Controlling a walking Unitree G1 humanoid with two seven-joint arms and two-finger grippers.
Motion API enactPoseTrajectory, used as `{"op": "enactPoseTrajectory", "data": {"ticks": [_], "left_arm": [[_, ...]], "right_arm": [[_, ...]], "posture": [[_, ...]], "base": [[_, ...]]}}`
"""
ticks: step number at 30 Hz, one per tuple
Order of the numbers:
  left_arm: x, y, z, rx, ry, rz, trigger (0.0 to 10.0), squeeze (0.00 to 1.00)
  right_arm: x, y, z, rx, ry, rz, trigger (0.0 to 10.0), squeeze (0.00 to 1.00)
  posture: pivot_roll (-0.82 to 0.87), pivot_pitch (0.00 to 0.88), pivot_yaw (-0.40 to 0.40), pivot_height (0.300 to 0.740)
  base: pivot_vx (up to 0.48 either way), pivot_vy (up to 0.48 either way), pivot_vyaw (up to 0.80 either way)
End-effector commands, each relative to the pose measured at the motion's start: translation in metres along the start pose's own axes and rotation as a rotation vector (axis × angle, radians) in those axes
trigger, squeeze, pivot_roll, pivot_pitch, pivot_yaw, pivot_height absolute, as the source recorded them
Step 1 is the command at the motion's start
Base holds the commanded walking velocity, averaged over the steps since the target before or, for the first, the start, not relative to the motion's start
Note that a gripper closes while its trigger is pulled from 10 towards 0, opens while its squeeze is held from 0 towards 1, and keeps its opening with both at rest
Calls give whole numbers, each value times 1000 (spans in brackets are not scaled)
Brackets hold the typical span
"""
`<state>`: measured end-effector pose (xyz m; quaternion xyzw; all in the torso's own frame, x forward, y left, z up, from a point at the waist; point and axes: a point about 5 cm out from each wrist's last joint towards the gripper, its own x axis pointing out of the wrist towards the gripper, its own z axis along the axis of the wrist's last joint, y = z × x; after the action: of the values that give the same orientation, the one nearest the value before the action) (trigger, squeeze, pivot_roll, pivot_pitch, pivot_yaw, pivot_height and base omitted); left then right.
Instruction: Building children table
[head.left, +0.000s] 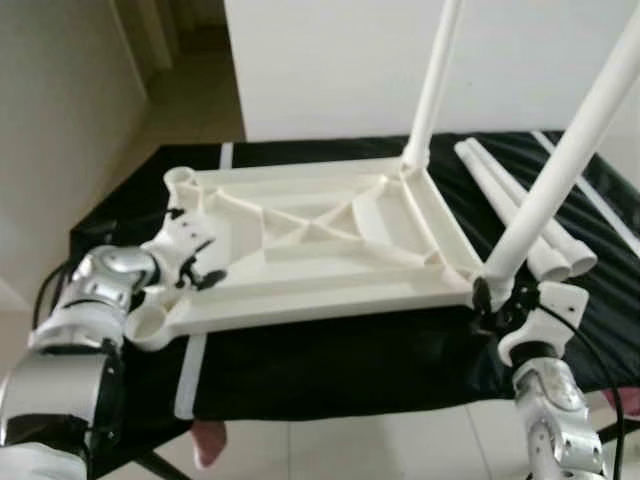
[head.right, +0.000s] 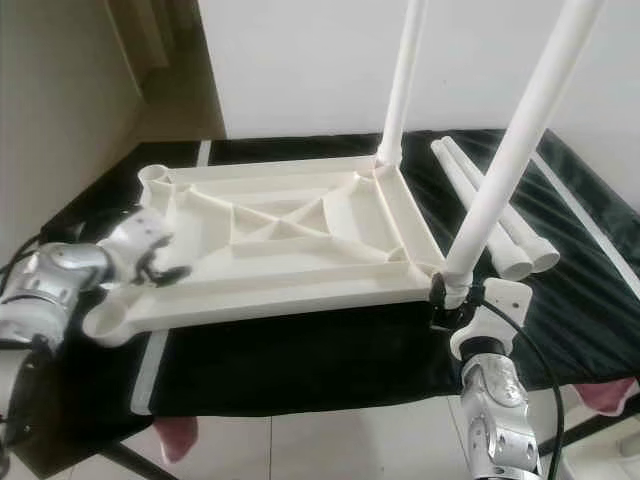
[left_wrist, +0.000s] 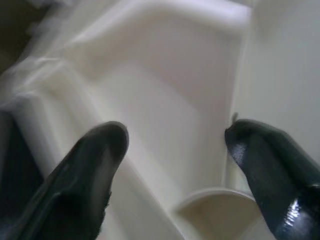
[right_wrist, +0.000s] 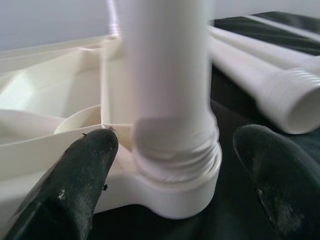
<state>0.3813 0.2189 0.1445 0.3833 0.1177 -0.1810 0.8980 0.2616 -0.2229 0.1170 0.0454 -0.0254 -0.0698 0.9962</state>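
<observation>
A white plastic children's tabletop (head.left: 300, 300) lies upside down on a black-covered surface. Two white legs stand in its right-hand sockets, one at the far corner (head.left: 435, 80) and one at the near corner (head.left: 560, 170). My right gripper (head.left: 492, 305) is open at the base of the near leg (right_wrist: 170, 75), a finger on either side with a gap to each. My left gripper (head.left: 195, 262) is open over the tabletop's left end, its fingers apart above a flat recessed panel. The two left sockets, far (head.left: 181, 180) and near (head.left: 150, 325), hold nothing.
Two loose white legs (head.left: 520, 210) lie side by side on the black cover (head.left: 330, 370), right of the tabletop. A white wall (head.left: 320, 60) stands behind. Pale tiled floor (head.left: 380, 450) runs below the front edge, with something pink (head.left: 208, 440) under it.
</observation>
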Motion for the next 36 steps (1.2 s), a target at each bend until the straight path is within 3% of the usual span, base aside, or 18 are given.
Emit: {"op": "enactPoseTrajectory", "data": {"ticks": [1,2,3,5,7,11,13,16,18,21,23,25,26,36], "left_arm": [[-1,-4,-11,49,46,84,10000,0],[-1,-4,-11,49,46,84,10000,0],[1,-21,-9,63,3,-33,10000,0],[1,-27,-8,70,-16,-76,10000,0],[-1,-46,-6,109,-73,-229,10000,0],[-4,-54,-2,114,-136,-328,10000,0],[-5,-55,0,116,-161,-331,10000,0],[-1,-41,13,19,-221,-251,10000,0],[-1,-41,13,19,-221,-251,10000,0],[1,-30,21,-45,-237,-184,10000,0],[4,-20,28,-137,-254,-116,10000,0],[4,-20,28,-137,-254,-116,10000,0],[6,-16,34,-196,-271,-83,10000,0],[11,-19,40,-206,-271,-71,10000,0]], "right_arm": [[0,-1,-5,3,18,0,10000,0],[0,-1,-5,3,18,0,10000,0],[1,1,-7,4,28,2,10000,0],[1,1,-8,4,32,3,10000,0],[2,4,-10,5,44,11,10000,0],[1,7,-13,4,55,26,10000,0],[1,8,-14,4,56,30,10000,0],[2,9,-15,5,59,33,10000,0],[2,9,-15,5,59,33,10000,0],[2,10,-16,7,59,36,10000,0],[0,8,-15,22,46,25,10000,0],[0,8,-15,22,46,25,10000,0],[-3,8,-15,36,28,10,10000,0],[-7,17,-18,47,31,19,10000,0]], "posture": [[8,0,24,740],[8,0,24,740],[11,0,26,740],[11,0,26,740],[18,0,24,740],[21,0,24,740],[21,0,24,740],[22,0,24,740],[22,0,24,740],[21,0,26,740],[19,0,27,740],[19,0,27,740],[19,0,27,740],[6,0,32,740]], "base": [[0,0,0],[0,0,0],[0,0,0],[0,0,0],[0,0,0],[0,0,0],[0,0,0],[0,0,0],[0,0,0],[0,0,0],[0,0,0],[0,0,0],[0,0,0],[0,0,0]]}}
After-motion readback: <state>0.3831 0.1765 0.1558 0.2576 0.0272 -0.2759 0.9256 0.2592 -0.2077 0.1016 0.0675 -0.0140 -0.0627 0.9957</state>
